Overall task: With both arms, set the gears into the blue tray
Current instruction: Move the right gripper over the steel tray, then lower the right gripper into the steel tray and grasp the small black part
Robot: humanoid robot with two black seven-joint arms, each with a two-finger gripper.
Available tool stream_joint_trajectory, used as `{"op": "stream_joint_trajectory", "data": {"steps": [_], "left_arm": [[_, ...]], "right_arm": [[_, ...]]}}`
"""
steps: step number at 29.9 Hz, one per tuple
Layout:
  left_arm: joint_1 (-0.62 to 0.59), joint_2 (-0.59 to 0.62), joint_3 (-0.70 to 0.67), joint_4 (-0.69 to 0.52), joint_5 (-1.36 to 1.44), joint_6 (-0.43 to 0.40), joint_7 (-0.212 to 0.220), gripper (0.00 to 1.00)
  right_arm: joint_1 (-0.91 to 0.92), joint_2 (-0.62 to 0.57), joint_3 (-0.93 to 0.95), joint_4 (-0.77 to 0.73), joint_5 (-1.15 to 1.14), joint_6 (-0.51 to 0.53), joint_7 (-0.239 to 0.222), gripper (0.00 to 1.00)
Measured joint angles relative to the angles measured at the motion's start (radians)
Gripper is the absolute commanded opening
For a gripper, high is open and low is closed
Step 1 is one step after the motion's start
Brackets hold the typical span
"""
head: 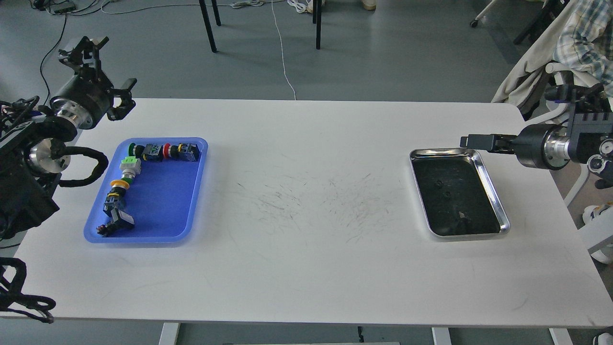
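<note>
The blue tray [163,201] lies at the table's left. Two tiny dark gears [438,183] [447,194] rest on the black lining of the steel tray [498,206] at the right, faint against it. My left gripper [101,67] is raised beyond the blue tray's far left corner. It is open, its fingers spread with nothing between them. My right gripper [465,142] reaches in slanting down from the right, over the steel tray's far rim. It is seen side-on as one dark bar, so its fingers cannot be told apart.
Several colourful push-button switches [165,151] line the blue tray's far and left sides. The white table [306,215] shows scuff marks in the middle. Chair legs and cables are on the floor beyond; a person sits at the far right.
</note>
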Motion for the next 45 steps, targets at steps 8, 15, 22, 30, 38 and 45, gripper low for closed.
{"op": "stream_joint_trajectory", "data": {"steps": [8, 15, 22, 30, 38, 45], "left_arm": [[0.0, 0.018, -0.001, 0.0, -0.001, 0.0, 0.0, 0.99], [0.0, 0.021, -0.001, 0.0, -0.001, 0.0, -0.01, 0.99], [0.001, 0.022, -0.001, 0.0, -0.001, 0.0, -0.013, 0.99], [0.002, 0.023, -0.001, 0.0, 0.0, 0.0, -0.025, 0.99], [0.003, 0.023, -0.001, 0.0, -0.001, 0.0, -0.036, 0.99], [0.003, 0.022, -0.001, 0.0, -0.001, 0.0, -0.053, 0.99]], "right_arm": [[0.001, 0.092, -0.028, -0.058, -0.023, 0.0, -0.002, 0.97], [0.0, 0.144, -0.072, -0.102, -0.037, -0.001, -0.002, 0.94], [0.0, 0.202, -0.121, -0.148, -0.037, -0.002, -0.002, 0.86], [0.0, 0.26, -0.171, -0.198, -0.037, -0.001, -0.002, 0.85], [0.0, 0.291, -0.208, -0.235, -0.037, -0.001, -0.002, 0.77], [0.001, 0.304, -0.228, -0.246, -0.037, -0.001, -0.003, 0.69]]}}
